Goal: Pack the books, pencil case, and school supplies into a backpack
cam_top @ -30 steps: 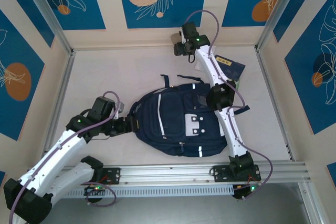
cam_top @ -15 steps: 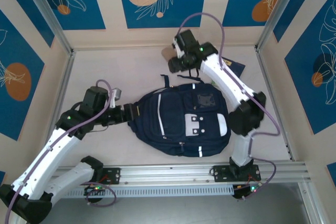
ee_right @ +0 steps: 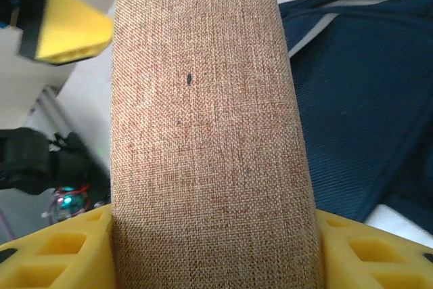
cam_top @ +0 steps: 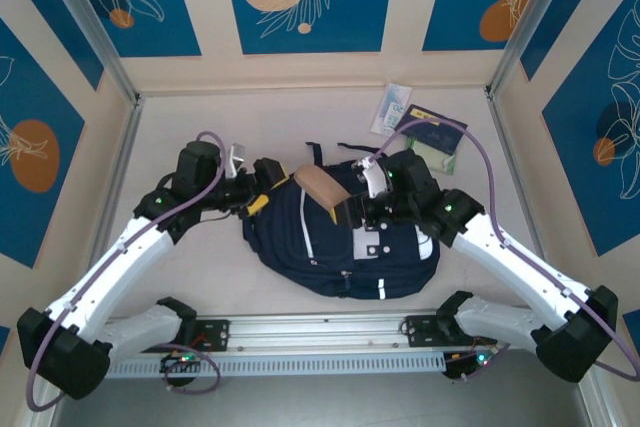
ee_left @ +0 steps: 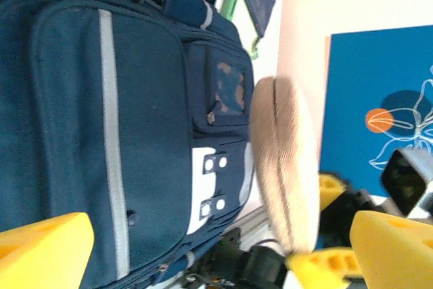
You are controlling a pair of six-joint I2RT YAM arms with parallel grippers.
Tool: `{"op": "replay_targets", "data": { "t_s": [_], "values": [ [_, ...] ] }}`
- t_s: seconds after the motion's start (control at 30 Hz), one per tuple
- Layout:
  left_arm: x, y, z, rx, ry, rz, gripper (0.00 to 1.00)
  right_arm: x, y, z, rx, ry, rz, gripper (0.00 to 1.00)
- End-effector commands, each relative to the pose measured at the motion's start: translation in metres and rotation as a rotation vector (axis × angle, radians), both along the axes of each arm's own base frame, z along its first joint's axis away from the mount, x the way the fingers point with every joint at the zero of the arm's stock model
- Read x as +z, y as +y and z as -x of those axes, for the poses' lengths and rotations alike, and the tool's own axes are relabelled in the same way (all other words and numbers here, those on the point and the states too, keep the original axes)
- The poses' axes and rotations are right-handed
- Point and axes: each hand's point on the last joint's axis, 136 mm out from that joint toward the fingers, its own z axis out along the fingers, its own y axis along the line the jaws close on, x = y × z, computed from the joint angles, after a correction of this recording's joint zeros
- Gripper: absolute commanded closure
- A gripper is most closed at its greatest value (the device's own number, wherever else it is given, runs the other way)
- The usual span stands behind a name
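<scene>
Right hand (ee_right: pixel 213 255): closed across the pencil case (ee_right: pixel 210 133). One yellow finger presses each long side, and the woven tan-pink cloth runs straight up between them.

Overhead: the pencil case (cam_top: pixel 318 187) is held over the upper part of the backpack (cam_top: pixel 340 247), slanting from the right hand (cam_top: pixel 346 210) up toward the left. I cannot tell whether its underside touches the fabric.

Left hand (cam_top: pixel 263 187): wide open, holding nothing. It sits at the backpack's upper left edge, just beside the far end of the pencil case. Its fingers (ee_left: pixel 40 252) stand far apart at the bottom corners of the left wrist view. In that view the pencil case (ee_left: pixel 281 167) shows edge-on to the right of the backpack's front.

Backpack: lies flat at the middle of the counter (cam_top: pixel 190 127), front side up, with white stripes and the white dotted patch showing.

Back right of the counter: a dark navy book (cam_top: pixel 438 130) with a yellow label, lying over something green at its near edge. A white-and-blue packet (cam_top: pixel 392 107) lies just to its left, near the back wall. Both are well apart from the hands.
</scene>
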Motion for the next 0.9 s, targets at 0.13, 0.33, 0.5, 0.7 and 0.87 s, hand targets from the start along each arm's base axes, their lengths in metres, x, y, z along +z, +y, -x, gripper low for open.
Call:
{"op": "replay_targets", "data": {
  "t_s": [0.13, 0.33, 0.5, 0.7, 0.87],
  "values": [
    [0.012, -0.027, -0.007, -0.061, 0.022, 0.175, 0.07, 0.027, 0.021, 0.008, 0.045, -0.031, -0.226, 0.83],
    [-0.005, -0.037, -0.009, -0.086, 0.074, 0.173, 0.11, 0.029, 0.027, 0.013, 0.085, -0.042, -0.248, 0.84],
    [-0.009, -0.046, -0.014, -0.098, 0.092, 0.194, 0.21, 0.024, 0.033, 0.023, 0.142, -0.027, -0.227, 0.85],
    [-0.006, -0.056, -0.013, -0.125, 0.094, 0.220, 0.53, 0.011, 0.032, 0.026, 0.151, -0.009, -0.141, 0.85],
    [-0.007, -0.050, -0.008, -0.111, 0.084, 0.207, 0.68, 0.005, 0.022, 0.013, 0.071, -0.029, -0.071, 0.84]
  ]
}}
